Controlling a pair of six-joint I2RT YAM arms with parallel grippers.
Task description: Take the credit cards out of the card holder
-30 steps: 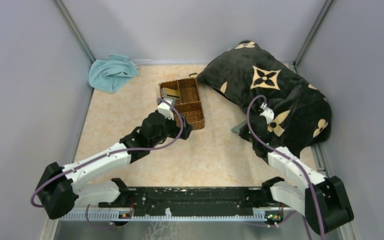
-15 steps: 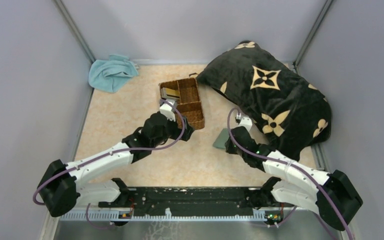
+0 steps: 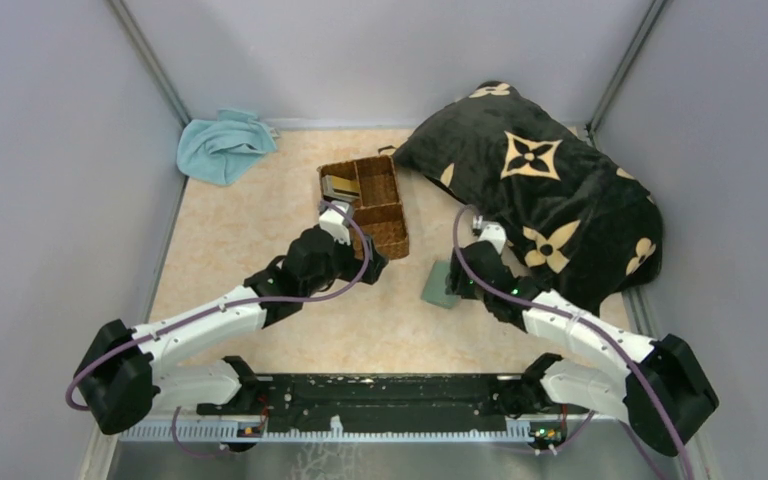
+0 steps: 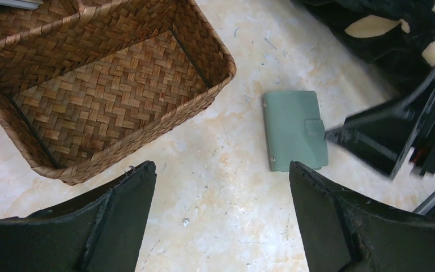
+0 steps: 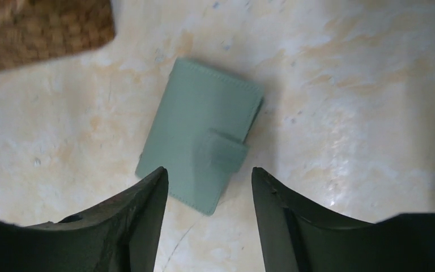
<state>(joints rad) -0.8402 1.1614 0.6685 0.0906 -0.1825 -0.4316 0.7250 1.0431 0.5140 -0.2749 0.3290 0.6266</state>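
The card holder is a grey-green wallet lying flat on the table, folded, with its snap tab across the edge. It also shows in the left wrist view. My right gripper hovers just over it, open, with the fingers astride its near corner and not touching it. My left gripper is wide open over bare table beside the basket. Grey and tan credit cards lie in the basket's far-left compartment.
A brown wicker three-part basket stands mid-table, its near compartment bare. A black pillow with tan flower marks fills the far right. A light-blue towel lies at the far left corner.
My right gripper carried the card holder left, away from the pillow, set it down on the table and opened. The left arm stayed put.
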